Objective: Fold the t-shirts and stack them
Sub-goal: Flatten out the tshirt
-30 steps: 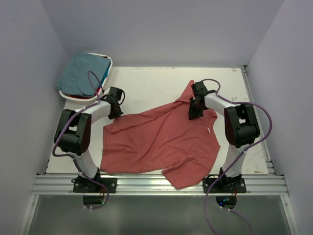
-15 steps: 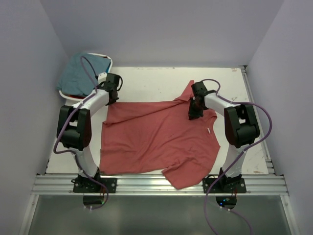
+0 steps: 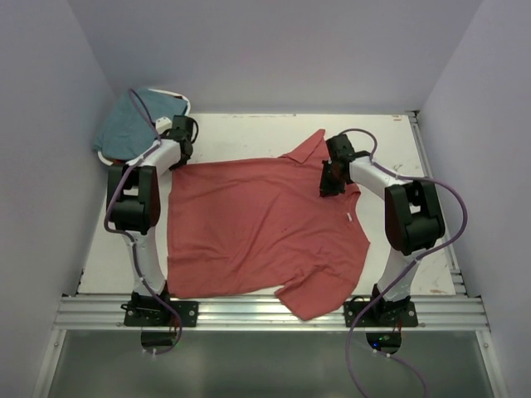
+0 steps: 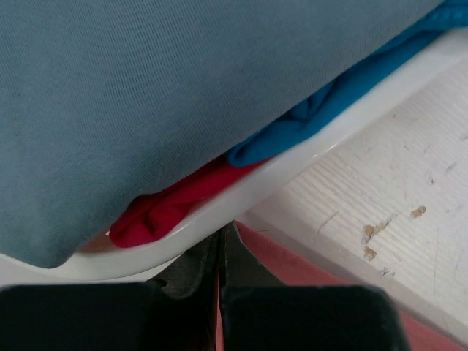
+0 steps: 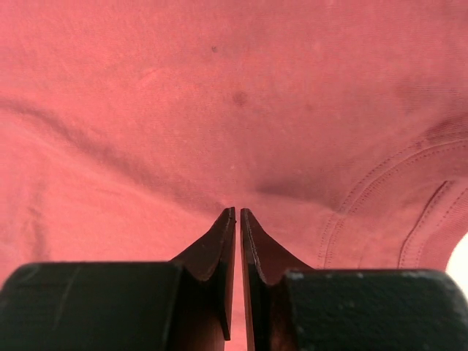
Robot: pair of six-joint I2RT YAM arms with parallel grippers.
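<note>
The left gripper (image 3: 181,143) was carried right up against the white basket (image 3: 177,98). The brick-red t-shirt (image 3: 257,224) was drawn toward the basket with it, and its crumpled corner was pulled out flat.

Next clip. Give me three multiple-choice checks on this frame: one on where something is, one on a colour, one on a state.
1. Where is the basket?
A. Far-left corner of the table
B. Far-right corner
C. Between the arm bases

2. What colour is the shirt spread on the table?
A. Teal
B. White
C. Brick-red

3. How is the right hand?
A. Wide open in the air
B. Shut, just above the spread shirt
C. Shut on the basket rim

Key: 1 A, the top view shows it at the far left; 2 C, red cloth covers mid-table; 3 B, its fingers meet above red cloth in the wrist view.
</note>
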